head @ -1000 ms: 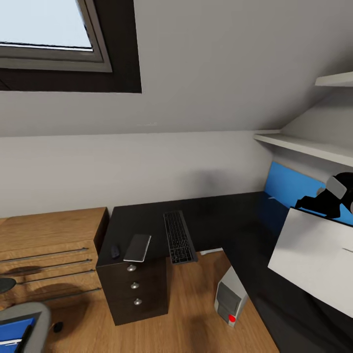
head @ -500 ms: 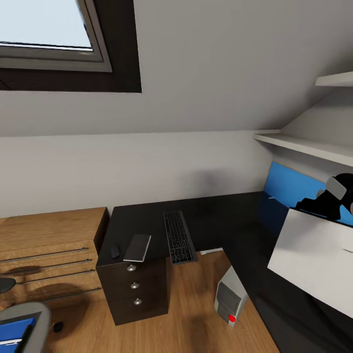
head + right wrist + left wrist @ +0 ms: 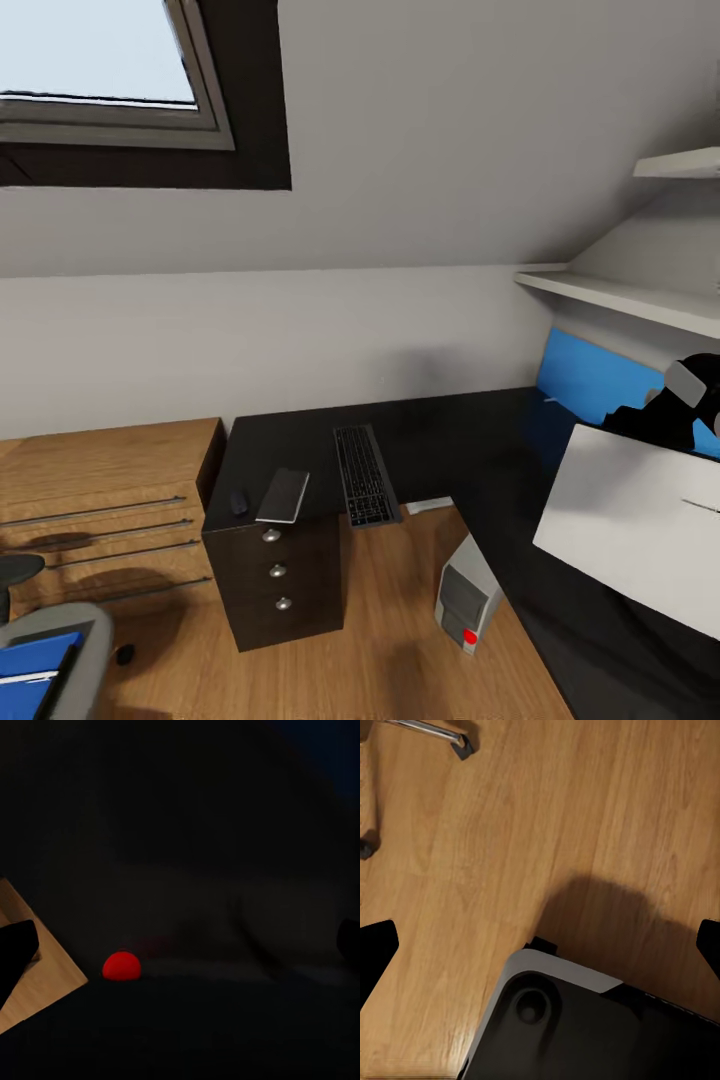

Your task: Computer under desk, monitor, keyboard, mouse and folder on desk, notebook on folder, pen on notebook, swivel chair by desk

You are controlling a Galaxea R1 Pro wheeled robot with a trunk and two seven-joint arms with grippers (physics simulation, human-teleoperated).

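The black-topped desk (image 3: 450,440) carries the keyboard (image 3: 362,476), the dark grey notebook (image 3: 283,496) and a small dark mouse (image 3: 238,503) above its drawer unit. The grey computer (image 3: 466,598) stands on the floor beside the desk. The monitor (image 3: 640,525) shows its white back, tilted, at the right over the desk, with my right arm (image 3: 672,412) behind its top edge. My right gripper (image 3: 180,943) is open, facing the monitor's dark front with its red dot (image 3: 121,965). My left gripper (image 3: 543,949) hangs open over the floor. The blue folder (image 3: 35,665) lies on the swivel chair (image 3: 80,650).
A light wooden dresser (image 3: 100,490) stands left of the desk. White shelves (image 3: 620,295) run along the right wall above the blue back panel (image 3: 590,385). My own base (image 3: 577,1035) and a chrome chair leg (image 3: 431,729) appear over the plank floor.
The whole head view has shifted slightly, so the camera moved. The monitor's white back sits a little further left in the picture. Nothing was taken hold of or let go.
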